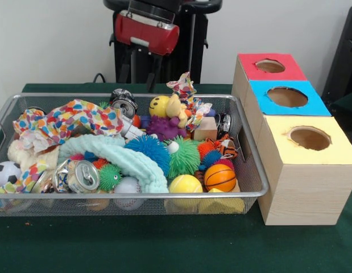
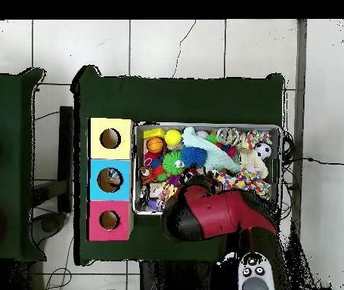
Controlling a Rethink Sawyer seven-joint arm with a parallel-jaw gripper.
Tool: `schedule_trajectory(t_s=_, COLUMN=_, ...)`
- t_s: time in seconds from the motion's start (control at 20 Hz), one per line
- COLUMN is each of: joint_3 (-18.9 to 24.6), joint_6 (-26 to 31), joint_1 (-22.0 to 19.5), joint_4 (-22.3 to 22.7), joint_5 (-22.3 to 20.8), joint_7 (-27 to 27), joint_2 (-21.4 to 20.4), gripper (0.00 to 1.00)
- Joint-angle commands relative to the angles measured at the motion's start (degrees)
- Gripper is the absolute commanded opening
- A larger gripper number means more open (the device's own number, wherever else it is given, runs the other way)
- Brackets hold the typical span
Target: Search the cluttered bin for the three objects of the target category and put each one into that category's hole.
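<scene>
Overhead view: pincer hidden beneath the red-and-black arm (image 2: 216,214), its state cannot be told; silver wire-mesh bin (image 2: 138,130) lies beneath, blue-surround round hole (image 2: 110,180) alongside.

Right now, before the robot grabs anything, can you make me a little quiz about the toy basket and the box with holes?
1. True or false: the blue hole is in the middle section of the wooden box.
2. In the front view, what lies in the bin right beside the green spiky ball? A) silver soda can B) banana C) toy car
3. Fill in: the orange basketball sits next to a smooth ____ ball.

Key: 1 true. 2 A. 3 yellow.
</scene>
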Motion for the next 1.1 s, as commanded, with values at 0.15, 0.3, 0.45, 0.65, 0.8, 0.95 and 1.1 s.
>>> schedule_trajectory(t_s=0.15, joint_3=12.32, joint_6=3.15, joint_1=-6.89, joint_4=0.79, joint_5=-6.35, joint_7=-18.23, joint_2=-2.46, gripper=1.0)
schedule_trajectory(t_s=0.3, joint_3=14.94, joint_6=5.17, joint_1=-9.25, joint_4=0.29, joint_5=-6.28, joint_7=-20.06, joint_2=-3.25, gripper=1.0)
schedule_trajectory(t_s=0.45, joint_3=17.05, joint_6=6.69, joint_1=-11.13, joint_4=-0.51, joint_5=-6.35, joint_7=-21.51, joint_2=-3.35, gripper=1.0)
schedule_trajectory(t_s=0.65, joint_3=19.12, joint_6=7.11, joint_1=-13.04, joint_4=-1.18, joint_5=-7.3, joint_7=-22.29, joint_2=-2.35, gripper=1.0)
schedule_trajectory(t_s=0.8, joint_3=19.43, joint_6=5.71, joint_1=-13.45, joint_4=-1.6, joint_5=-9.39, joint_7=-21.48, joint_2=-1.07, gripper=1.0)
schedule_trajectory(t_s=0.95, joint_3=19.74, joint_6=3.59, joint_1=-14.28, joint_4=-1.87, joint_5=-11.79, joint_7=-20.29, joint_2=0.67, gripper=1.0)
schedule_trajectory(t_s=1.1, joint_3=20.63, joint_6=2.01, joint_1=-15.86, joint_4=-2.39, joint_5=-14.28, joint_7=-20.22, joint_2=2.4, gripper=1.0)
